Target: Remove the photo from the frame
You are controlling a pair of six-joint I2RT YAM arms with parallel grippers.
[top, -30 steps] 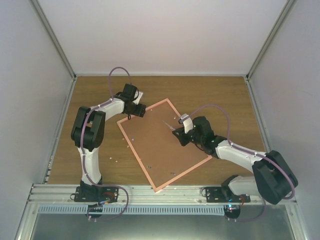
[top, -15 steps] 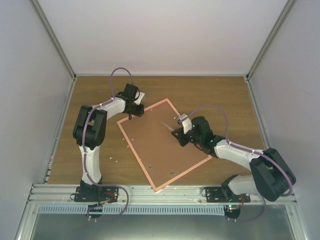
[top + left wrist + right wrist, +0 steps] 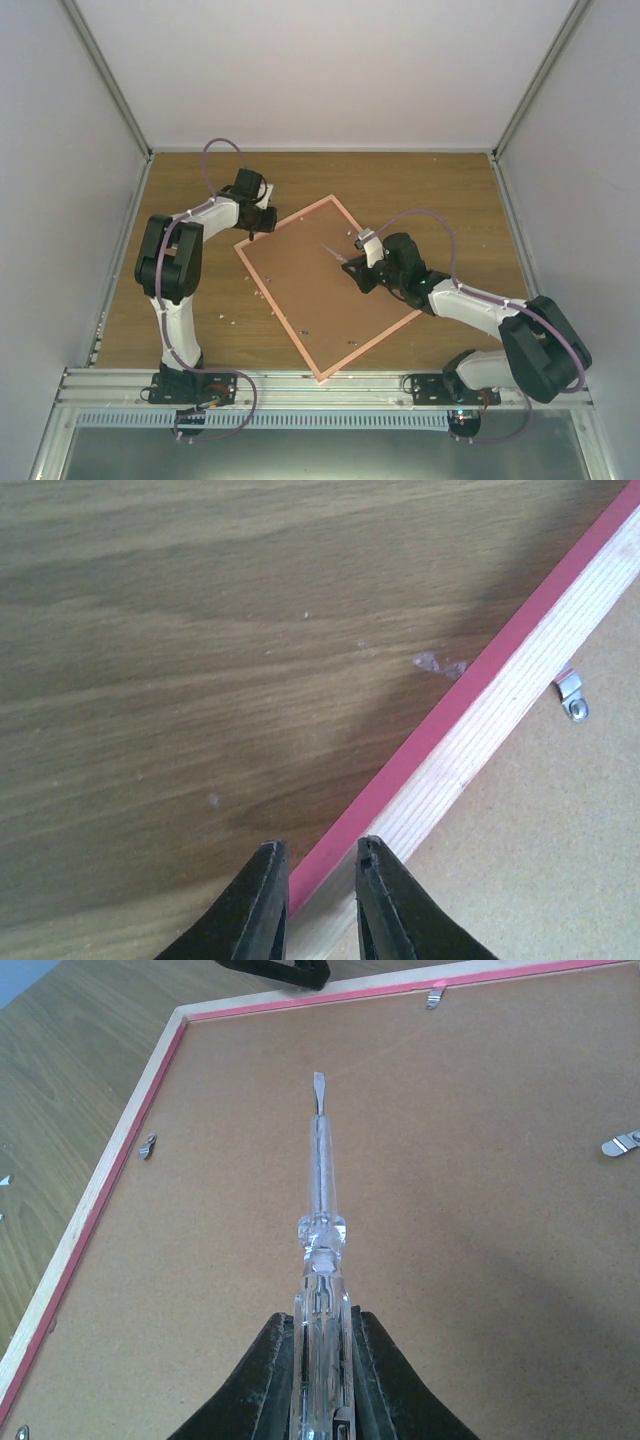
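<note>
The frame [image 3: 300,213] lies face down and askew on the table, thin pink rim around brown backing board [image 3: 330,295]. The photo is hidden beneath that board. My left gripper [image 3: 262,225] is at the frame's far-left edge. In the left wrist view its jaws [image 3: 315,855] stand narrow over the pink rim [image 3: 500,710], one finger over the table and the other over the pale wood; whether they pinch it does not show. My right gripper [image 3: 365,270] hovers over the board, shut [image 3: 320,1325] on a clear-handled screwdriver [image 3: 320,1160] whose flat tip points at the far rim.
Small metal retaining clips [image 3: 622,1143] sit along the inside of the rim [image 3: 120,1160]; one shows by the left jaws [image 3: 570,695]. Grey walls close in the wooden table [image 3: 440,190] on three sides. A metal rail [image 3: 300,385] runs along the near edge.
The left gripper's jaws have narrowed from wide apart, and the arm has shifted left along the frame's edge. The frame has turned slightly. The right arm has held still with the screwdriver.
</note>
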